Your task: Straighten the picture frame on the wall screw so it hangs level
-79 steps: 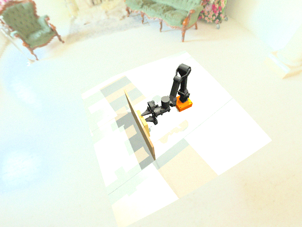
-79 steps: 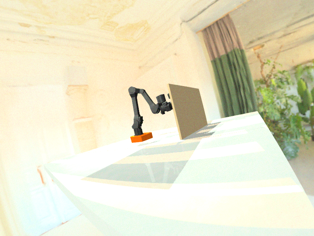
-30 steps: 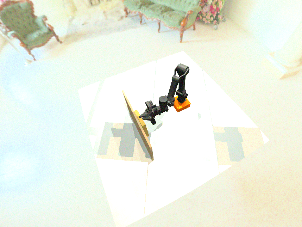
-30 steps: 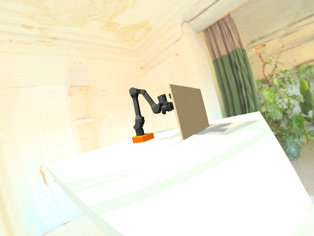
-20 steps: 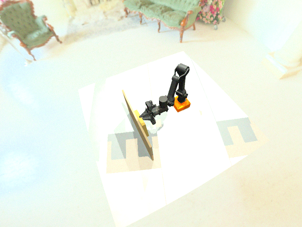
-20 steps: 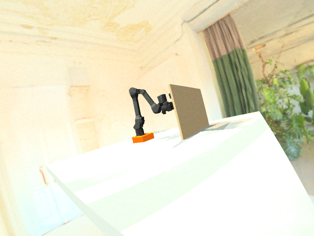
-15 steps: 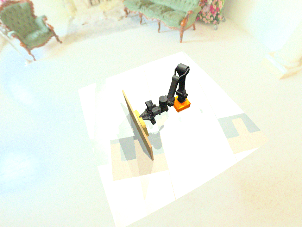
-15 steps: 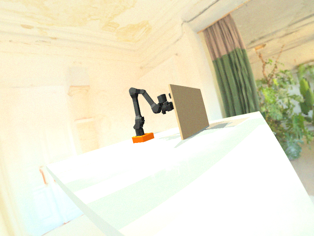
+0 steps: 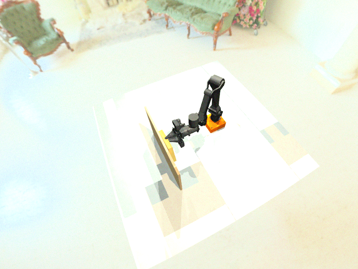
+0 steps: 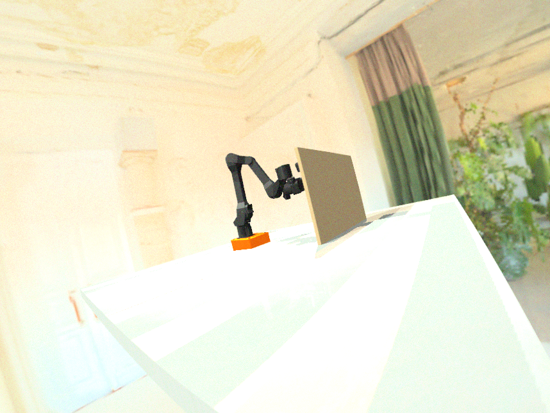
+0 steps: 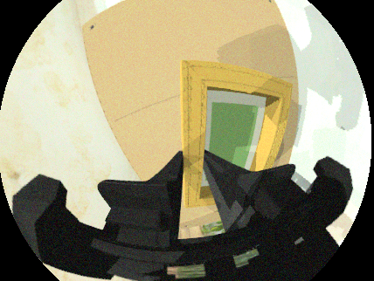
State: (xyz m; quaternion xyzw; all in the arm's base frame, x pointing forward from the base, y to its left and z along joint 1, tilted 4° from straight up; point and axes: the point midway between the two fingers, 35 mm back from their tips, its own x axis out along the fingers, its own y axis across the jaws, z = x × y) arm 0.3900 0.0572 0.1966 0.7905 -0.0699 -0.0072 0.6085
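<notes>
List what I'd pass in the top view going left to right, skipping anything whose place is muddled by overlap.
Green armchair → upright board → orange base → pink flowers → pale column.

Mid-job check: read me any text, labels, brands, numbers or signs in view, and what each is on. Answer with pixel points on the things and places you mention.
None that I can read.
Yellow picture frame [image 9: 170, 146] [image 11: 192, 109]: no lettering; its picture is plain green with a pale border.
Gripper [image 9: 165, 138] [image 11: 191, 154] and orange base [image 9: 212, 127] [image 10: 241, 244]: no legible marking.
Board [image 9: 153, 127] [image 10: 333, 191] [image 11: 140, 57]: no writing.
</notes>
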